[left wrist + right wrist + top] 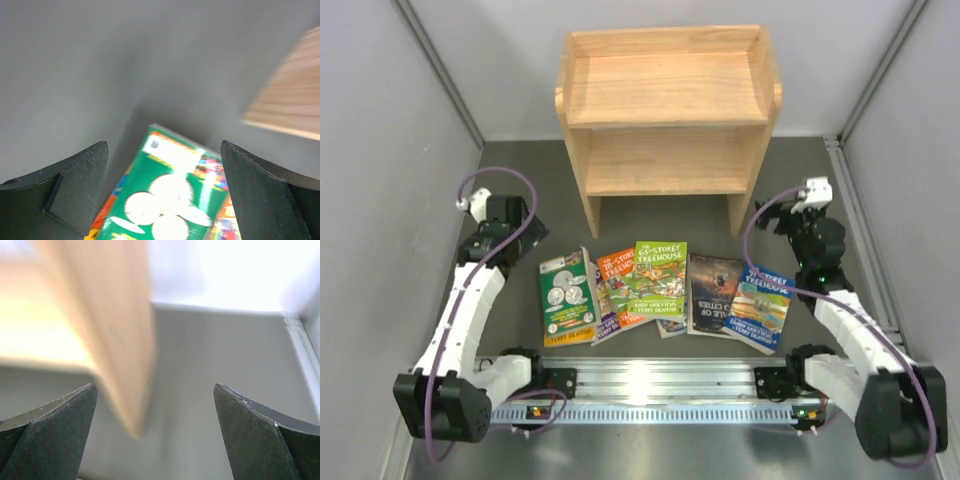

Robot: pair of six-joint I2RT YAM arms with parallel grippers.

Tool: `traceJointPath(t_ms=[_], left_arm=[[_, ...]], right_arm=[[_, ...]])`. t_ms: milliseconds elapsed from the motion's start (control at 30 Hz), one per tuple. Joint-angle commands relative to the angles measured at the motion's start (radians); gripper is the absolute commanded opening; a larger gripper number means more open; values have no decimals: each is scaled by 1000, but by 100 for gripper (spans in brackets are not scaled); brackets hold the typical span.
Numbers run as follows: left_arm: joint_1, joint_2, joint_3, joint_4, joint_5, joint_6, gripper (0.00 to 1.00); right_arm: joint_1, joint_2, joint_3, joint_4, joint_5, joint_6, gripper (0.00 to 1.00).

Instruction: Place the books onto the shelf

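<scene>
The wooden shelf (665,110) stands at the 12 o'clock end of the dark tabletop (650,222), its open front facing the arms. The books (660,290) lie flat on the tabletop in an overlapping row at 6 o'clock from the shelf, apart from its feet. From 9 to 3 o'clock the row runs: a green book with coin pictures (568,298), an orange book (617,278), a bright green "Storey Treehouse" book (660,278), a dark-covered book (712,292) and a blue book (761,300).

The left end effector (164,145) hangs at 9 o'clock from the row with its fingers spread wide and nothing between them; its wrist view looks down on the far corner of the green coin book. The right end effector (155,387) sits at 3 o'clock from the row, likewise wide open and holding nothing, with a blurred side panel of the shelf ahead of it.
</scene>
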Motion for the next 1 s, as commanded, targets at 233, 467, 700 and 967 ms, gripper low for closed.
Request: traceJointPath(t_ms=[233, 467, 700, 967], left_arm=[[2, -130, -28, 63, 355, 49, 99], [0, -3, 37, -210, 228, 44, 98], [0, -56, -99, -200, 295, -31, 99], [-4, -138, -248, -178, 298, -109, 99]], right_arm=[[43, -295, 291, -873, -129, 775, 100], [112, -398, 330, -1169, -113, 744, 100], [112, -412, 360, -1209, -289, 689, 100], [170, -343, 357, -1099, -400, 666, 100]])
